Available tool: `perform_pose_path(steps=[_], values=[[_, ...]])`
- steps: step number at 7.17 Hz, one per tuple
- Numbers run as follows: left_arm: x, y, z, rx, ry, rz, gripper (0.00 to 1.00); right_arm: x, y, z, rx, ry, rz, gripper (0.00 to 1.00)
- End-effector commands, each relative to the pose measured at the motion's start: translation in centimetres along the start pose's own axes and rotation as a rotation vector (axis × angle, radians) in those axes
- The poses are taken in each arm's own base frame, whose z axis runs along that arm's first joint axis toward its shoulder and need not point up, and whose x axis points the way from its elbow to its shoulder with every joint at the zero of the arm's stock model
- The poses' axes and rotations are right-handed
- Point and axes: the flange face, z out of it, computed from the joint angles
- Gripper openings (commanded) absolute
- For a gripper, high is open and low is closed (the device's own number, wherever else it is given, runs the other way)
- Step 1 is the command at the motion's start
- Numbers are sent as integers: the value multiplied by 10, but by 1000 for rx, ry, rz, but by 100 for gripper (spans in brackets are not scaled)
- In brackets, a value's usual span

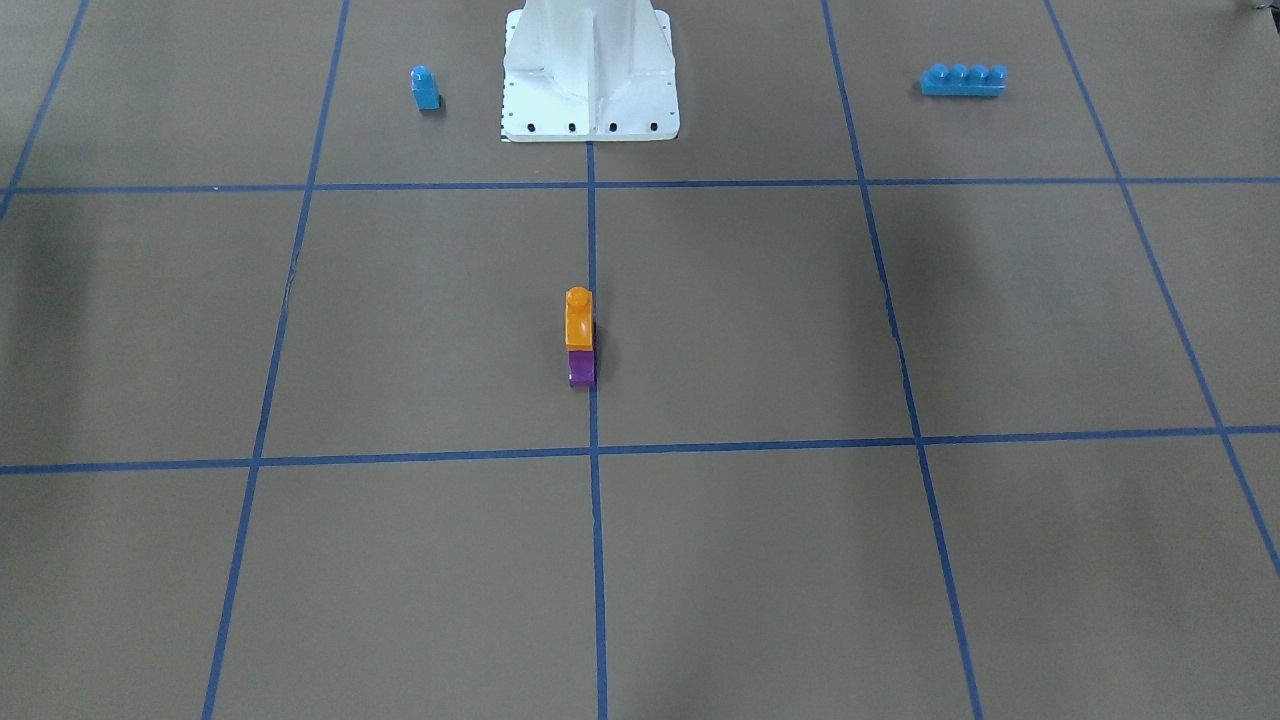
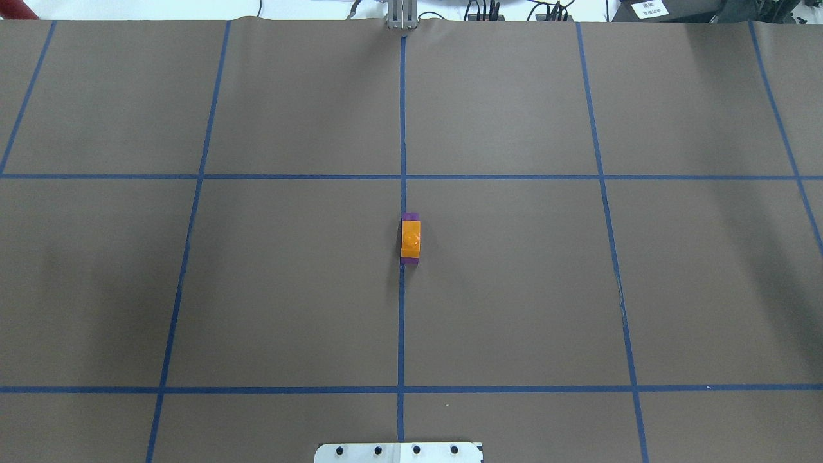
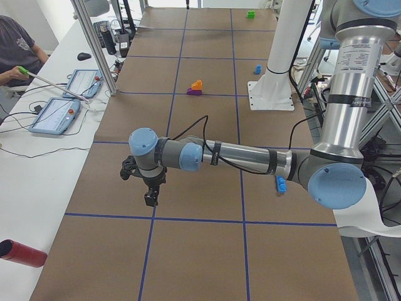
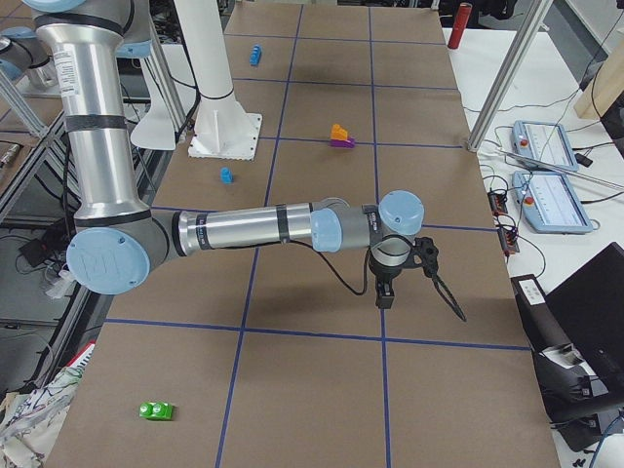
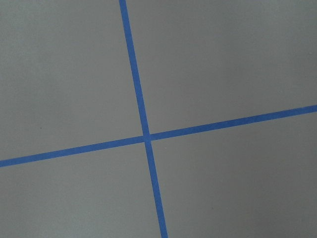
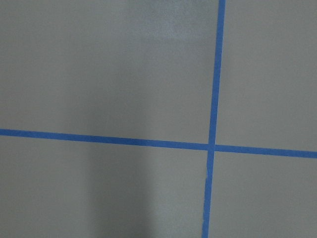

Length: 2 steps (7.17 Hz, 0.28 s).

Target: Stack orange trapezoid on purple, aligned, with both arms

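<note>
The orange trapezoid (image 1: pixel 578 318) sits on top of the purple block (image 1: pixel 582 368) at the table's middle, on a blue tape line. From overhead the orange block (image 2: pixel 411 238) covers most of the purple one (image 2: pixel 410 217), and their long sides line up. Both arms are far from the stack. My left gripper (image 3: pixel 150 197) shows only in the exterior left view, well above the table. My right gripper (image 4: pixel 383 292) shows mainly in the exterior right view. I cannot tell whether either is open or shut. Both wrist views show only brown table and blue tape.
A small blue single-stud block (image 1: pixel 425 88) and a long blue four-stud brick (image 1: pixel 963 80) stand either side of the white pedestal (image 1: pixel 590 80). A green block (image 4: pixel 156 410) lies near the table's right end. An operator (image 3: pixel 12 50) sits at the side bench.
</note>
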Motion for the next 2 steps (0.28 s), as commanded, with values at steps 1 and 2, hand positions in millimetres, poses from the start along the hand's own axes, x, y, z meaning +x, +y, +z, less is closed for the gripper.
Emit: perform_pose_path(steps=[1, 2], values=[[1, -1, -1, 4, 2, 4, 100, 0, 2, 1, -3, -1, 1, 100], [2, -1, -2, 6, 2, 6, 100, 0, 2, 1, -3, -1, 3, 100]])
